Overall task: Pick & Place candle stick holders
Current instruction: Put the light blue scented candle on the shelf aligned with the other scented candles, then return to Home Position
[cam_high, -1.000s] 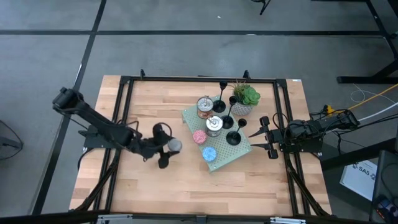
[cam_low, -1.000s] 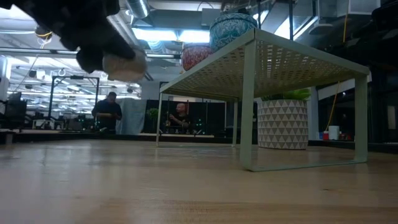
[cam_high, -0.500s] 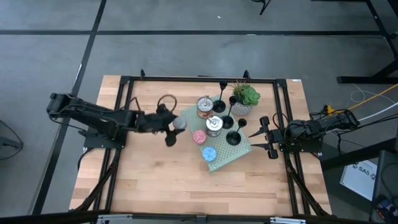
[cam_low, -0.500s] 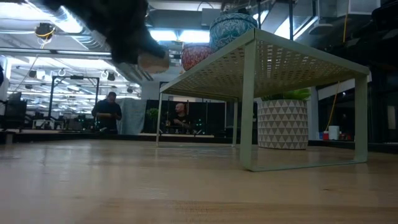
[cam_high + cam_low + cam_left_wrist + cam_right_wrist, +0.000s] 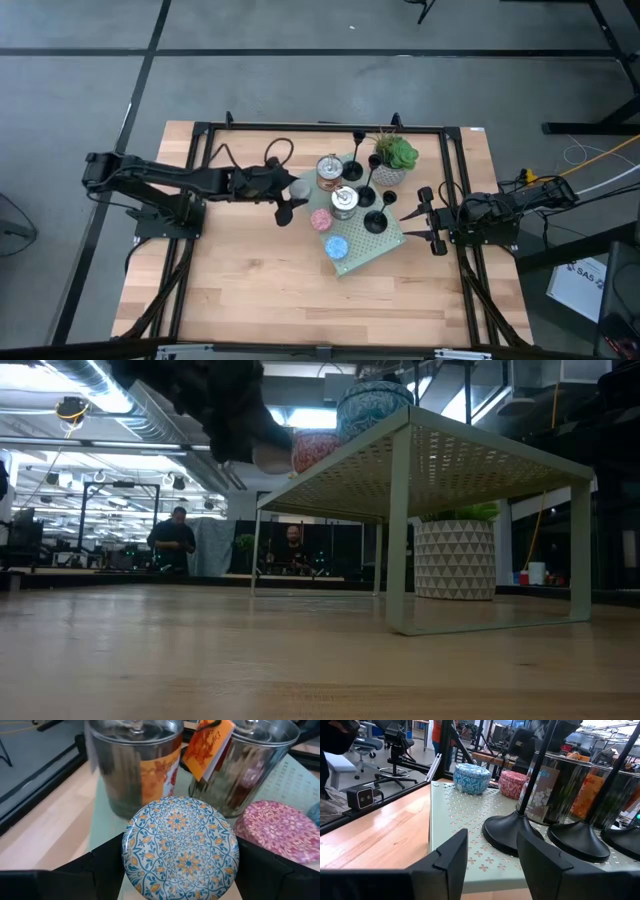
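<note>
Pale green perforated metal forms the small raised shelf [image 5: 385, 243] that stands on the light wooden bench [image 5: 250, 290], and on it are the three matte-black candle stick holders [image 5: 374, 221], each a round flat base with a thin upright stem. They stand in a loose row along the shelf's right side, just beside the potted green plant in a white patterned pot [image 5: 393, 160]. Also on the shelf are two shiny silver round tins [image 5: 330, 172] with orange labels, a small pink round candle [image 5: 320, 220] and a small blue round candle [image 5: 337, 247].

The left pincer [image 5: 289, 192] is at the shelf's left edge, near the tins, and holds a round tin with a blue and orange floral lid [image 5: 181, 846] between its dark fingers [image 5: 85, 880]. In its wrist view the two silver tins rise just beyond that lid, with the pink candle off to one side.

The right pincer [image 5: 417, 215] lies low at the shelf's right edge, its jaws spread with nothing between them. The nearest black holder base [image 5: 512, 834] sits just ahead of its fingers [image 5: 447, 857], not touched.
</note>
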{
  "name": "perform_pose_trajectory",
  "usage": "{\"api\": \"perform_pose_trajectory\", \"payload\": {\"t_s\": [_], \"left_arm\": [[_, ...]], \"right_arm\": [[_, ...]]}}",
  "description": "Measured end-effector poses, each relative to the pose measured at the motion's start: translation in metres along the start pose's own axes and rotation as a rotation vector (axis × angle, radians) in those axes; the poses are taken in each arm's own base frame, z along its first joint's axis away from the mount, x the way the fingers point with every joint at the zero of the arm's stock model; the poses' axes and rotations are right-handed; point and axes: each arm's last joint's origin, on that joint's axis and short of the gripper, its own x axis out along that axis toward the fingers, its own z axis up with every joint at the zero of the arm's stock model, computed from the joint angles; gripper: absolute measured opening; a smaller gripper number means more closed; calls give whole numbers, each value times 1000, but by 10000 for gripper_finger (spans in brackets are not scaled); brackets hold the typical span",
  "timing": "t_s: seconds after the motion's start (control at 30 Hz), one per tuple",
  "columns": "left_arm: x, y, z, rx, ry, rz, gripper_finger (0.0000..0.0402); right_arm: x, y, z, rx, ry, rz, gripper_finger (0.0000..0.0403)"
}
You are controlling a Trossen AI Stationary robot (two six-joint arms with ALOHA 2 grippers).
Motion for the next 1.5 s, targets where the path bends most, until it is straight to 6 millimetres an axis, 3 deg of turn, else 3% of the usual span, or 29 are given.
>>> {"api": "perform_pose_trajectory", "payload": {"t_s": [0.37, 0.77, 0.9, 1.1, 1.5], "left_arm": [[28, -4, -12, 86, 36, -22, 291], [30, 1, -11, 165, 30, 33, 335], [30, 4, -8, 122, -2, 51, 335], [31, 7, -4, 31, -2, -61, 337], [1, 14, 20, 75, -170, 41, 338]], "right_arm": [[0, 0, 0, 0, 0, 0, 172], [0, 0, 0, 0, 0, 0, 172], [0, 0, 0, 0, 0, 0, 172], [0, 0, 0, 0, 0, 0, 171], [0, 0, 0, 0, 0, 0, 171]]}}
